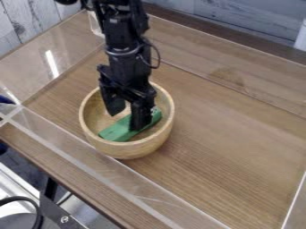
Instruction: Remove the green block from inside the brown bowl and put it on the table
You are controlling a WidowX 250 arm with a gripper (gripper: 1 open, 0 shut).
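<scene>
Two black fingers (142, 114) point straight down into the bowl, and they're spread wide, one on the left side over the bowl's inner floor, the other on the right with its tip low over the green block. The gripper (128, 113) has nothing in it; the gap between the fingers is plain to see, with tan wood showing through. Whether the right fingertip actually touches the block, the view doesn't settle.

The green block (118, 131) lies inside the brown bowl (127, 124), slanting from the front-left of the bowl floor up toward the right finger. Both its ends show, only part of the middle is hidden behind the finger.

Up from the fingers, the black arm (122, 40) rises nearly upright over the bowl, cables along its side, and runs out of the top of the picture.

The bowl sits on the table (227, 134), left of centre and toward the near-left edge. It's round, light tan, thick-rimmed. The table is brown with wood grain, and clear walls (72, 174) stand along its edges, the near one running just in front of the bowl. To the right of the bowl lies bare wood.
</scene>
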